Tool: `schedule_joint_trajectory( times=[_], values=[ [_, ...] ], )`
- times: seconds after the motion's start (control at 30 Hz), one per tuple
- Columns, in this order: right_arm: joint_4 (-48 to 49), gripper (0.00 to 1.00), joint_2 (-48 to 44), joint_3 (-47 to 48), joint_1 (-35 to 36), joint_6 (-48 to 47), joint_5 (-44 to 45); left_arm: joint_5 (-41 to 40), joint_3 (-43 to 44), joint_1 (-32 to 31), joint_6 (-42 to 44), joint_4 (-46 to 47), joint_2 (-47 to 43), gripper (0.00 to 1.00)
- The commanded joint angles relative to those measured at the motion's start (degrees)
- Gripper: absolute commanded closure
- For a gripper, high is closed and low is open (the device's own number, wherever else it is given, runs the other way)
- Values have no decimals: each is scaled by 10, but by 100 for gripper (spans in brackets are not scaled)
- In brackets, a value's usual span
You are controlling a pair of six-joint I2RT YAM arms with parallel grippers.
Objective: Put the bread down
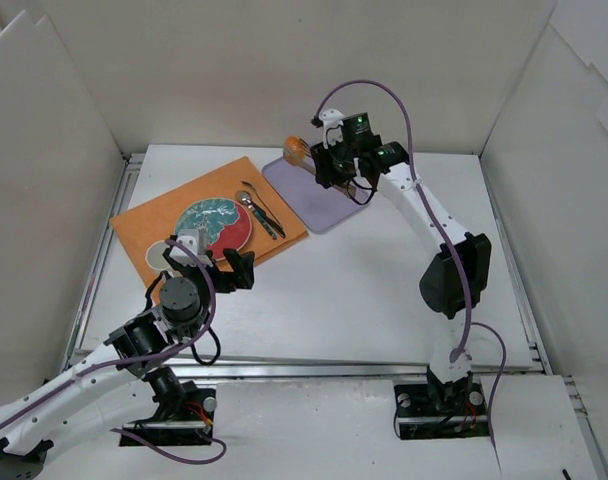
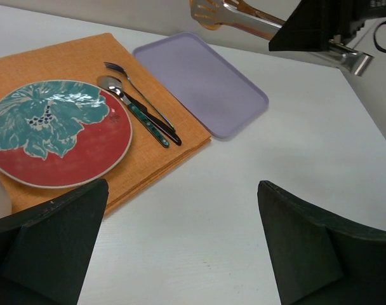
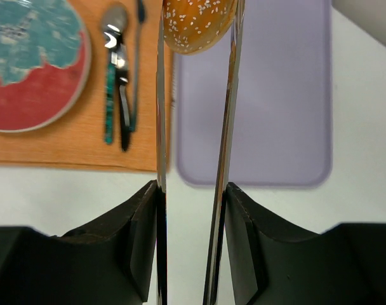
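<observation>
Bread point(image 3: 199, 25), seeded top, is pinched between the two tips of the tongs point(image 3: 226, 127). Right fingers point(image 3: 247, 241) are clenched on the tongs' metal arms, one finger on each side, squeezing them nearly parallel. So the bread is held by the tongs, not by the fingers directly.

Bread sits at the far end of the tongs, over the far left edge of the lavender tray point(image 3: 275, 95), just beside the orange placemat point(image 3: 72, 152). It looks clear of the tray surface, but I cannot tell for certain from these views.

Spoon point(image 3: 113, 25) and fork point(image 2: 126, 79) lie side by side on the placemat's right part, between the tray and the plate point(image 3: 34, 70). The plate is red with a teal pattern and sits mid placemat. A white cup point(image 1: 156, 256) stands at the plate's near left, partly hidden by the left arm.

Left fingers point(image 2: 47, 248) are spread wide, released, with nothing between them. They hang over bare tabletop point(image 2: 244, 210), near the placemat's near edge and well apart from the bread.
</observation>
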Motion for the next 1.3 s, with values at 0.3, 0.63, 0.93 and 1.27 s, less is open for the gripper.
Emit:
schedule_joint_trajectory(
  times=[0.3,0.63,0.93,1.27],
  values=[
    [99,60,9,-3,169,14,27,-136,-33,2,-47,-21,-130,1],
    [99,60,123,69,238,37,62,-147,-31,2,-54,-29,-135,1],
    [106,57,136,46,246,44,89,-143,-33,2,-53,-27,-138,1],
    [112,42,103,25,254,29,89,-138,-31,2,-48,-23,-124,1]
  ],
)
